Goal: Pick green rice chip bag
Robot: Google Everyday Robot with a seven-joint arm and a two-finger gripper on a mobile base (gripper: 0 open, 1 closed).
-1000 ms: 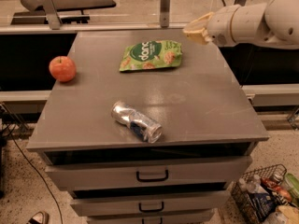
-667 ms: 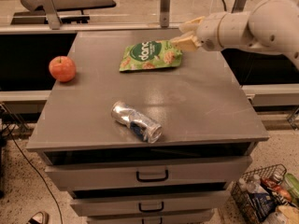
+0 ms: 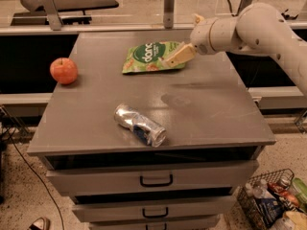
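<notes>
The green rice chip bag (image 3: 151,56) lies flat at the back middle of the grey cabinet top (image 3: 201,109); it is light green with a dark-green round logo. My gripper (image 3: 186,40) reaches in from the right on a white arm and hangs just above the bag's right edge. It is open and empty. One tan finger (image 3: 178,55) points down and left over the bag's right end; the tip of the other shows above the wrist.
A crushed silver can (image 3: 140,124) lies near the front middle of the top. A red apple (image 3: 63,71) sits at the left edge. Drawers are below the top. A wire basket of bottles (image 3: 271,202) stands on the floor at the lower right.
My gripper has moved left and down from beyond the bag's right side to over its right edge. The bag, can and apple have not moved.
</notes>
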